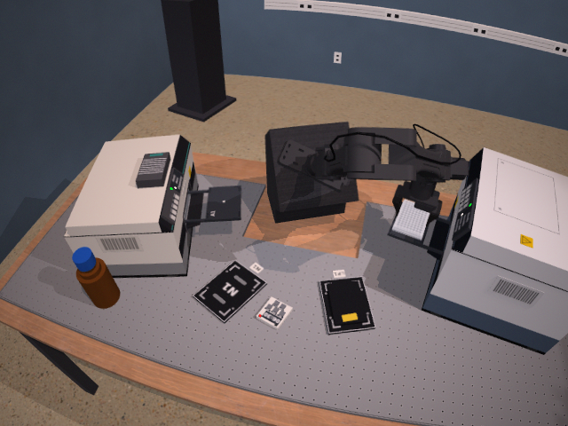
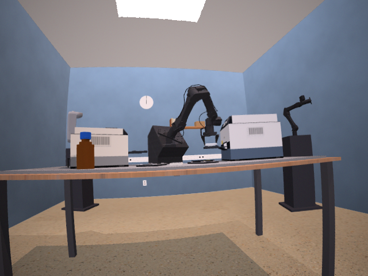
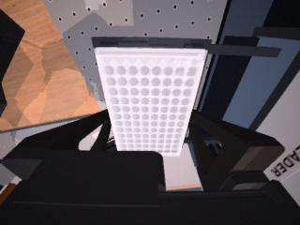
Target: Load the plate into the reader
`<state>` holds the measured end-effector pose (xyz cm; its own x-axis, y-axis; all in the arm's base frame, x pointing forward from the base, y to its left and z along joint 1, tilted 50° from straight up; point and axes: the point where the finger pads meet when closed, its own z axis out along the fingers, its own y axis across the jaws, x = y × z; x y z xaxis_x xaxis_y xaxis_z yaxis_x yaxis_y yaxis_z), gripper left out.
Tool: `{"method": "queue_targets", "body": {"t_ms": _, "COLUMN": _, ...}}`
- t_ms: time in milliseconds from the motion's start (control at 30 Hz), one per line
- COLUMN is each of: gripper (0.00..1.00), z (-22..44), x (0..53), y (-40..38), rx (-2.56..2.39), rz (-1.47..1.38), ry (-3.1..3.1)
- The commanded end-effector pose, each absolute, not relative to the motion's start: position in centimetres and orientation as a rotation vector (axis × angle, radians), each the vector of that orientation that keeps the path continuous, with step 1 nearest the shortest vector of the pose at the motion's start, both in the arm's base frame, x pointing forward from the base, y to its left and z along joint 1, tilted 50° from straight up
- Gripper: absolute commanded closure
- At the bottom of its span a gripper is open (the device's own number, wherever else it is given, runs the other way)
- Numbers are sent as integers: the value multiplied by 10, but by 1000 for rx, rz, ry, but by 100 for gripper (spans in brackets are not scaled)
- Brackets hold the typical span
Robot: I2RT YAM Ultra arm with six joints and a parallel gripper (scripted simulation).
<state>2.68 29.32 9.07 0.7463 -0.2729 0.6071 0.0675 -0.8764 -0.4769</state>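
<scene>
My gripper (image 1: pixel 413 214) (image 2: pixel 211 142) (image 3: pixel 149 112) is shut on the white plate (image 1: pixel 411 222) (image 2: pixel 211 144) (image 3: pixel 149 91), one finger at each long side. The plate is uncovered and its wells show. It is at the reader's stage (image 1: pixel 414 242) (image 3: pixel 155 42), looking level and low on it; whether it is fully down cannot be told. The stage's engraving and the plate's A1 mark are not readable. The dark lid (image 1: pixel 345 298) with a yellow label lies flat on LP1 (image 1: pixel 351 328), within the corner locators. The dispenser's stage (image 1: pixel 226 203), engraved A1, is empty.
The reader (image 1: pixel 518 270) (image 2: pixel 252 136) stands right beside my gripper. The dispenser (image 1: pixel 123 193) is at the left, with the blue-capped brown bottle (image 1: pixel 98 284) (image 2: pixel 85 153) upright near it. The N1 pad (image 1: pixel 217 309) and a small white card (image 1: pixel 274 312) lie between.
</scene>
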Motion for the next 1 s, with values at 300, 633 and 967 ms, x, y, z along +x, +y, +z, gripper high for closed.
{"method": "queue_targets", "body": {"t_ms": 300, "gripper": 14, "z": 83, "x": 27, "y": 294, "rx": -2482, "rz": -950, "ry": 128}}
{"method": "queue_targets", "body": {"t_ms": 633, "gripper": 14, "z": 88, "x": 29, "y": 298, "rx": -2465, "rz": -948, "ry": 145}}
{"method": "queue_targets", "body": {"t_ms": 967, "gripper": 0, "z": 88, "x": 29, "y": 297, "rx": -2465, "rz": -948, "ry": 145}}
